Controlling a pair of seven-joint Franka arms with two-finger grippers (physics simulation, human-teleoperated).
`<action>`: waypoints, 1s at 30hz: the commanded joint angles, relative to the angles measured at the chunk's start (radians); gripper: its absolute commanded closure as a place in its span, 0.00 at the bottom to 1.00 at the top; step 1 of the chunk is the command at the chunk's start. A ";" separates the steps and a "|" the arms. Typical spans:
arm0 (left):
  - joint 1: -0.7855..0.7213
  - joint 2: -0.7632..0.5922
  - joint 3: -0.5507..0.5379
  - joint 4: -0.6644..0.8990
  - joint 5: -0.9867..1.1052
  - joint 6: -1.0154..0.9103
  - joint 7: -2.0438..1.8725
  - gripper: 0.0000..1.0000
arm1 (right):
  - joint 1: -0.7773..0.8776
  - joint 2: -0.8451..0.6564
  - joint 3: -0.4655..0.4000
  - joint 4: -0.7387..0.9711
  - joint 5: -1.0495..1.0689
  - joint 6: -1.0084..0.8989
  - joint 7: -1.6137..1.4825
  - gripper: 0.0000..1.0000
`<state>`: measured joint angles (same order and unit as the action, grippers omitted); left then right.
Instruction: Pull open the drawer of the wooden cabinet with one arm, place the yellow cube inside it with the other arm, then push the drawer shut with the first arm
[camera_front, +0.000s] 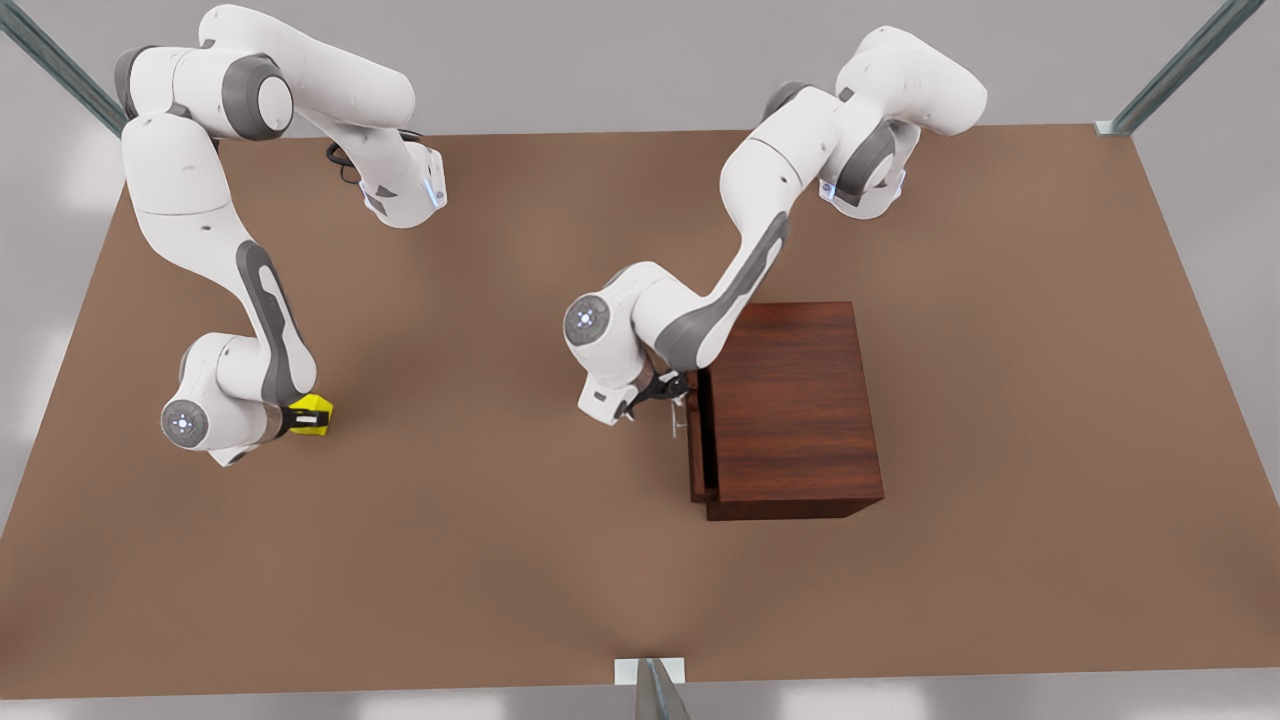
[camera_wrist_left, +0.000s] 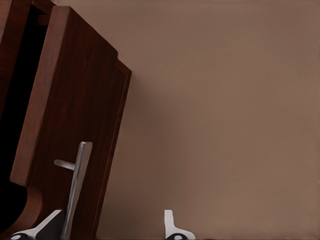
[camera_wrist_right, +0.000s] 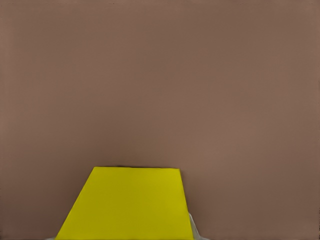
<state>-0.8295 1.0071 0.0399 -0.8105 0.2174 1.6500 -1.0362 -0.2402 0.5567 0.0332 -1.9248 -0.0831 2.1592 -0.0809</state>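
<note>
Brown table (camera_front: 500, 560); right gripper (camera_front: 300, 416) around yellow cube (camera_front: 316, 416).

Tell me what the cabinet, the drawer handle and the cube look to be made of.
The wooden cabinet looks like dark reddish-brown wood with a smooth, faintly glossy finish; grain streaks run across its top. The handle on the drawer seems metal: a thin silver-grey bar with a dull sheen. The yellow cube is flat, uniform matte yellow, perhaps plastic or painted; its look leaves that open.

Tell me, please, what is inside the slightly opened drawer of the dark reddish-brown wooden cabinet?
Nothing can be made out. The drawer is pulled out only slightly from the wooden cabinet, leaving a dark gap; its interior is hidden in shadow. The small yellow cube is far off at the right gripper.
</note>
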 joint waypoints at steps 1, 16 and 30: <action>-0.005 -0.001 0.000 0.001 0.000 0.027 -0.038 0.05 | 0.001 0.000 0.004 0.015 -0.009 -0.036 0.004 0.45; -0.068 0.005 0.000 0.044 -0.004 0.221 -0.179 0.03 | 0.116 0.023 0.034 0.319 -0.003 -0.252 -0.030 0.45; 0.629 -0.751 -0.066 -0.484 -0.156 -0.345 0.950 0.00 | 0.277 0.186 0.467 0.690 0.011 -0.162 -0.296 0.48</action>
<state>-0.2014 0.2637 -0.0226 -1.2717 0.0695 1.3185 -0.7610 0.0210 0.7360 0.4867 -1.2491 -0.0610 1.9442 -0.1822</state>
